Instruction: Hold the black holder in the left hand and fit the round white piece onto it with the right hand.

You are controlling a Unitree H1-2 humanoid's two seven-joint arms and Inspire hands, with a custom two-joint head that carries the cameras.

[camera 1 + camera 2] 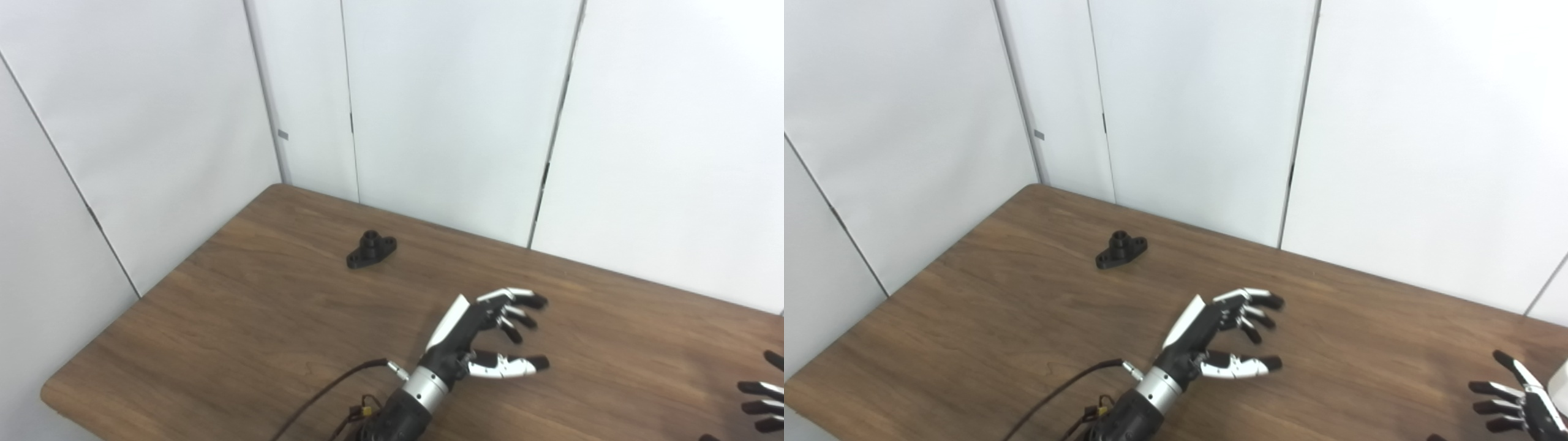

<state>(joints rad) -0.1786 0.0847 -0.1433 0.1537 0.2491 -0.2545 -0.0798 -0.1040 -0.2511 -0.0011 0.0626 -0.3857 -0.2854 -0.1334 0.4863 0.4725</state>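
The black holder [371, 249] lay flat on the wooden worktop [245, 318], towards the far left corner, with its short round collar pointing up. Nothing touched it.

The left robot hand [484, 337] hovered over the middle of the worktop, well apart from the holder and to its near right. Its fingers [517, 298] were spread and stretched away from the thumb, and it held nothing. A dark cable [331, 392] ran from its wrist towards the bottom edge.

The right robot hand [1516, 398] showed only at the lower right corner, fingers splayed and empty. Just beside it, at the very edge of the right eye view, stood a white shape [1560, 386], possibly the round white piece, though too little of it showed to be sure.
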